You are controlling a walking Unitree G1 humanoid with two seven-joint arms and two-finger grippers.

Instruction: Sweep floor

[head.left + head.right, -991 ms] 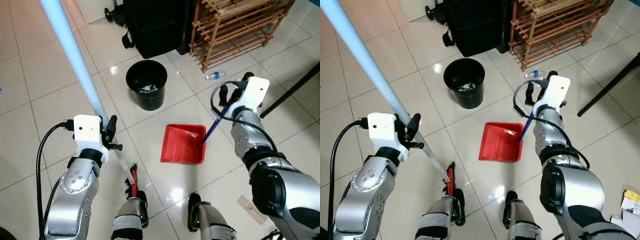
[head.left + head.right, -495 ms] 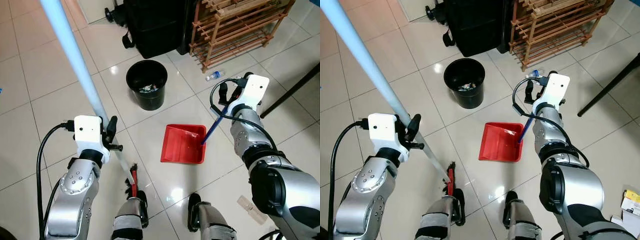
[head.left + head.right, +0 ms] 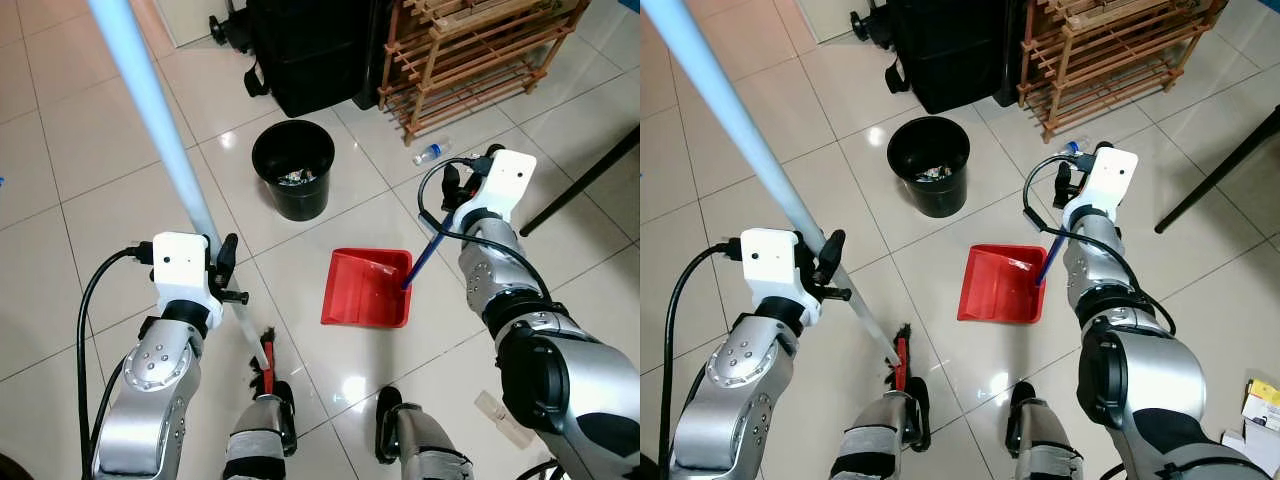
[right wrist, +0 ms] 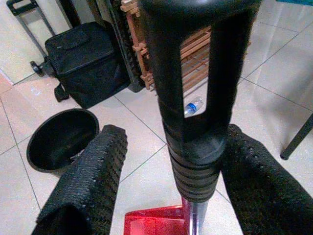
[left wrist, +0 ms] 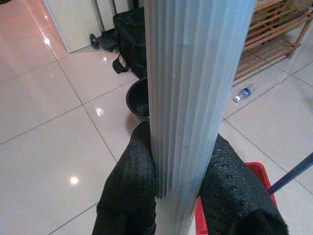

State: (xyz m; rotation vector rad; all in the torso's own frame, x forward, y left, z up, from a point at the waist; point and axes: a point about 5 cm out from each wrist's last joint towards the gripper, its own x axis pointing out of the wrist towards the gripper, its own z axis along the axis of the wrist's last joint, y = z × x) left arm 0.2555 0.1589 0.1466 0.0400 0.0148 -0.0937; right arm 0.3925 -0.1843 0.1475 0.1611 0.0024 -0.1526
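My left gripper is shut on a long pale blue broom pole, which slants down to a red broom head by my feet. In the left wrist view both fingers press the pole. A red dustpan lies on the tiles in front of me, its blue stick rising to a black grip. My right gripper stands open around that grip. One finger is clearly apart from it and the other rests beside it.
A black bin with some rubbish stands just beyond the dustpan. A plastic bottle lies near a wooden rack. A black bag sits at the back and a dark slanted leg is at the right.
The broom pole and my left wrist have shifted slightly to the right. The right gripper has edged a little along the dustpan grip. The dustpan has not moved.
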